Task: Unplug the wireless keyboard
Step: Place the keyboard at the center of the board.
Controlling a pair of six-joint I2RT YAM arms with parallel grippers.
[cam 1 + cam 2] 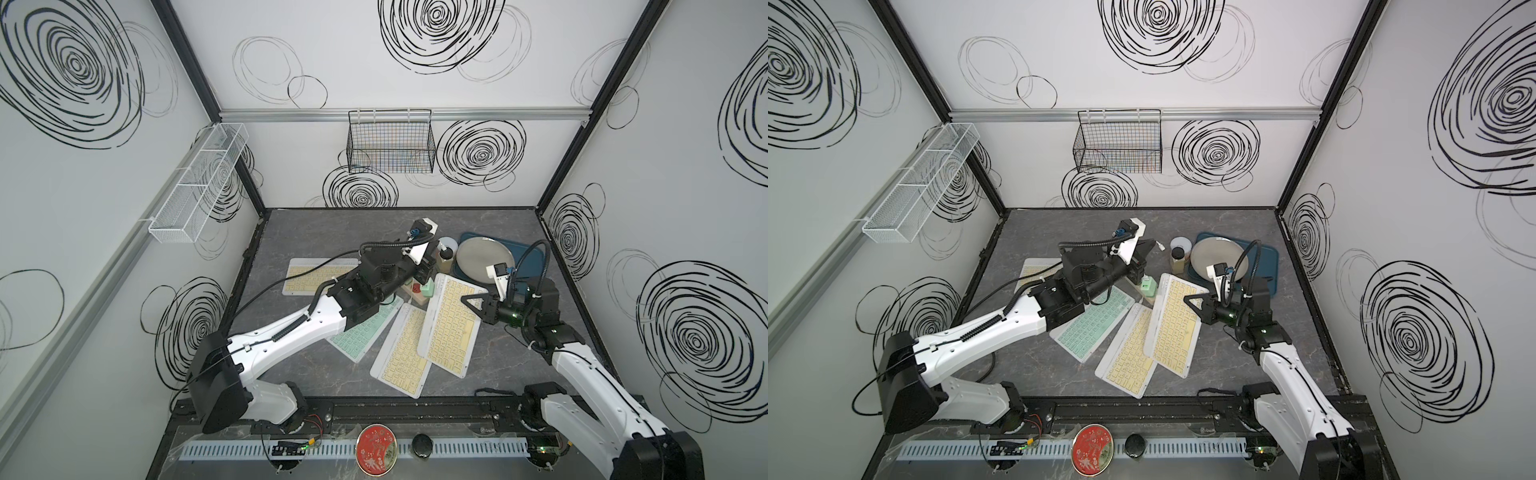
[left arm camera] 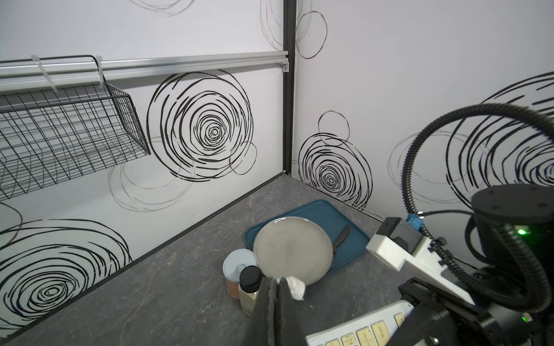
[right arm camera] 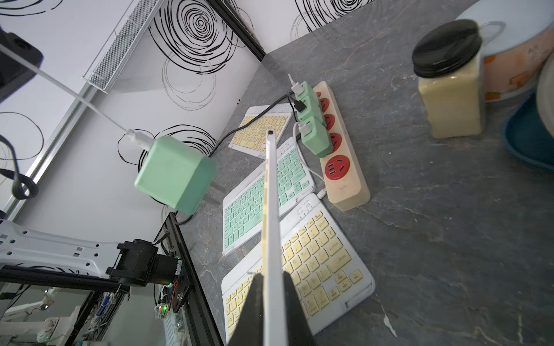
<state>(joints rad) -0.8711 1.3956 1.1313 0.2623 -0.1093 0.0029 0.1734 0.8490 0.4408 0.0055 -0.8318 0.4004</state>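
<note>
The right gripper (image 3: 271, 277) was clamped on the edge of the yellow-keyed wireless keyboard (image 1: 451, 328). It held the keyboard tilted above a mint keyboard (image 3: 257, 194) and another yellow keyboard (image 3: 317, 260), beside the power strip (image 3: 344, 167). The left gripper (image 2: 274, 283) was closed tight on the end of a white cable (image 3: 75, 95). A green charger cube (image 3: 175, 173) hung from that cable, clear of the strip, where 3 more green chargers (image 3: 313, 134) sat plugged in.
</note>
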